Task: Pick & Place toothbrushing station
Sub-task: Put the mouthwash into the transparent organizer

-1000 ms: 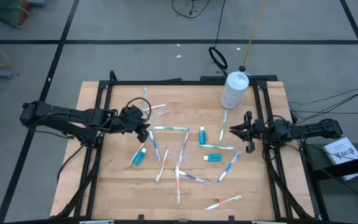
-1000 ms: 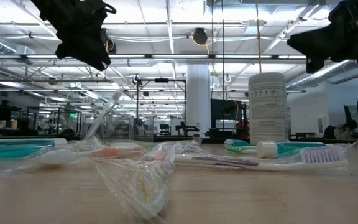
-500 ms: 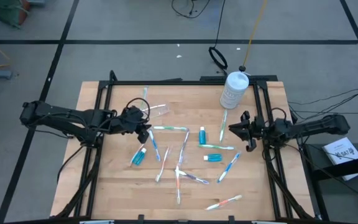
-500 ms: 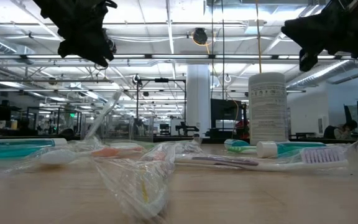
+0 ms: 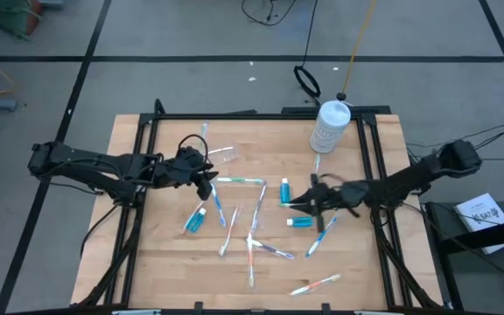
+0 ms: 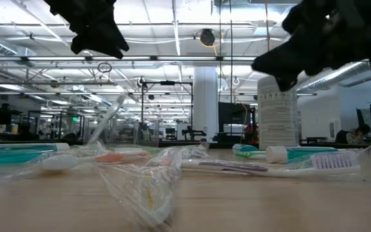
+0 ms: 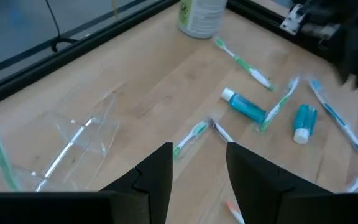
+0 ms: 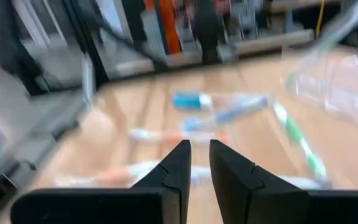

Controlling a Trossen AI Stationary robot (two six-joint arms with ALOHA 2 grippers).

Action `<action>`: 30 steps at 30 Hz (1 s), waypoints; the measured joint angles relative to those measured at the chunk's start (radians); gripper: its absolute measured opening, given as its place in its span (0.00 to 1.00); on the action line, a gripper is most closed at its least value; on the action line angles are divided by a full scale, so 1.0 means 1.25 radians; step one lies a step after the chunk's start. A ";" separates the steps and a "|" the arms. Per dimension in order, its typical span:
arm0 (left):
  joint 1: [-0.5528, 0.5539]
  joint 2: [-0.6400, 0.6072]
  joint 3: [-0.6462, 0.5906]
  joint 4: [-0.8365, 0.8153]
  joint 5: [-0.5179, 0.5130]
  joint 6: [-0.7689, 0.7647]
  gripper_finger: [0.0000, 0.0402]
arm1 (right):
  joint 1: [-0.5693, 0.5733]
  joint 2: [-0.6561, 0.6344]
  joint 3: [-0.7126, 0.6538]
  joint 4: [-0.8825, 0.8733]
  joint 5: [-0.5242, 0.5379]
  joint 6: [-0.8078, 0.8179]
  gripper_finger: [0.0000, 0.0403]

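Several wrapped toothbrushes [image 5: 254, 229] lie scattered flat on the wooden table [image 5: 147, 262]. Teal toothpaste tubes [image 5: 196, 220] [image 5: 284, 191] [image 5: 299, 221] lie among them. A clear plastic cup [image 5: 224, 156] lies on its side at the far left, in front of my left gripper [image 5: 206, 178]. That gripper hangs open above the table; its fingers [image 7: 160, 168] hold nothing. My right gripper [image 5: 297, 203] hovers over the tubes right of centre. It is shut to a narrow slit [image 8: 199, 149], with nothing in it.
A large white bottle [image 5: 329, 125] stands at the table's far right corner, close behind my right arm. A black frame [image 5: 147, 131] runs along the table's edges. The table's near left part is bare wood.
My right gripper has swept quickly from the table's right edge toward its centre, and is now over the tubes and brushes there, still shut. My left gripper has tipped up a little. Nothing on the table has moved.
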 joint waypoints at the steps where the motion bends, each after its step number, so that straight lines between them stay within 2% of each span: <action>1: -0.003 0.000 0.000 -0.001 0.000 0.000 0.38 | -0.003 0.033 0.025 0.008 0.001 -0.001 0.12; 9: -0.022 0.000 0.000 0.005 0.000 0.002 0.38 | -0.023 0.296 0.226 0.025 -0.001 -0.039 0.14; 14: -0.033 0.001 0.000 0.006 0.000 0.005 0.38 | -0.036 0.413 0.324 -0.080 0.000 -0.080 0.23; 18: -0.043 0.001 0.000 0.002 0.010 -0.011 0.38 | -0.045 0.453 0.362 -0.074 0.000 -0.080 0.31; 22: -0.066 0.001 0.000 -0.058 0.113 -0.087 0.38 | -0.049 0.471 0.361 -0.080 -0.001 -0.079 0.37; 30: -0.184 0.064 -0.065 -0.083 0.176 -0.282 0.38 | -0.047 0.469 0.358 -0.081 0.000 -0.079 0.40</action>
